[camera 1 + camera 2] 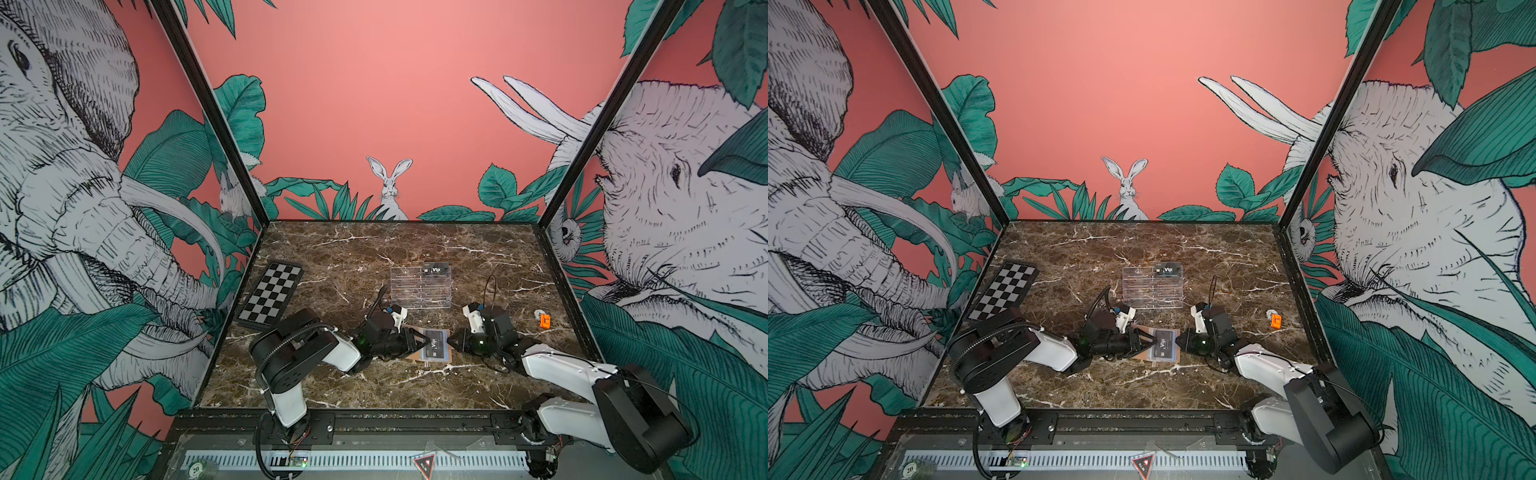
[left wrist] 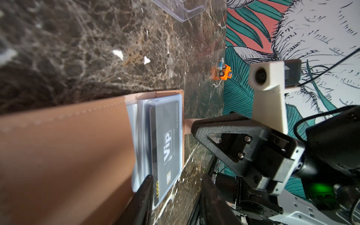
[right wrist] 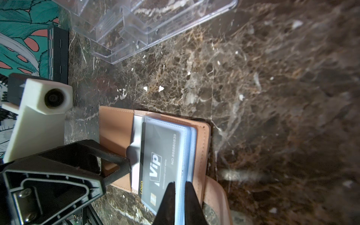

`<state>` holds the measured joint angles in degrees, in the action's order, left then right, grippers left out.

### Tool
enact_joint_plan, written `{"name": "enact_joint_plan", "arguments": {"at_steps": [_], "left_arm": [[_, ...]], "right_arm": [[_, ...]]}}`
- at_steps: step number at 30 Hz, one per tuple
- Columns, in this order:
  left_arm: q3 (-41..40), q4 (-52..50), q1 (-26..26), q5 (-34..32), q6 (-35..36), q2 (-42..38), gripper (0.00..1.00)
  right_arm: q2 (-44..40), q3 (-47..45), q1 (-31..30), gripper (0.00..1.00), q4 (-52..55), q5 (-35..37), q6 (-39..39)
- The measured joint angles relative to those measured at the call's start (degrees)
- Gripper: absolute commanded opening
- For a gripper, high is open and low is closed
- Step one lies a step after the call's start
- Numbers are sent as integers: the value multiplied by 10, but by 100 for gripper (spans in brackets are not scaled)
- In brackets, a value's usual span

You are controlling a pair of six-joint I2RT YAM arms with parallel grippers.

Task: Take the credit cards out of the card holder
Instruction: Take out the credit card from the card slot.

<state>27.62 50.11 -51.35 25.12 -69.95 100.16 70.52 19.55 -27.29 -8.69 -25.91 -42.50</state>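
The tan card holder (image 2: 68, 146) lies open on the marble table between both arms. A dark Vip credit card (image 3: 161, 161) sits in its top clear sleeve, also seen in a top view (image 1: 434, 345). My right gripper (image 3: 180, 187) is shut on the edge of the stacked clear sleeves, next to the snap tab (image 2: 187, 126). My left gripper (image 2: 177, 181) is open. One of its fingers (image 3: 127, 155) rests on the sleeve at the card's long edge, the other hangs over bare table. A second Vip card (image 1: 435, 269) stands on top of the acrylic stand.
The clear acrylic tiered stand (image 1: 419, 289) is just behind the holder. A black-and-white chequered board (image 1: 272, 297) lies at the left wall. A small orange toy car (image 1: 544, 320) sits near the right wall. Patterned walls close in three sides.
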Motion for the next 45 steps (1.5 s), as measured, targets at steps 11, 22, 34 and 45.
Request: {"name": "enact_joint_plan", "arguments": {"at_steps": [11,22,34,45], "left_arm": [[-8,19,0,-5,-4,9,36],[-19,57,0,-5,-9,41,31],[-35,137,0,-8,-24,79,26],[-37,156,0,-8,-28,89,16]], "right_arm": [[34,0,-12,11,-21,2,-2],[57,9,-24,10,-44,3,-4],[60,9,-31,9,-48,6,-6],[66,9,-35,8,-55,6,-6]]}}
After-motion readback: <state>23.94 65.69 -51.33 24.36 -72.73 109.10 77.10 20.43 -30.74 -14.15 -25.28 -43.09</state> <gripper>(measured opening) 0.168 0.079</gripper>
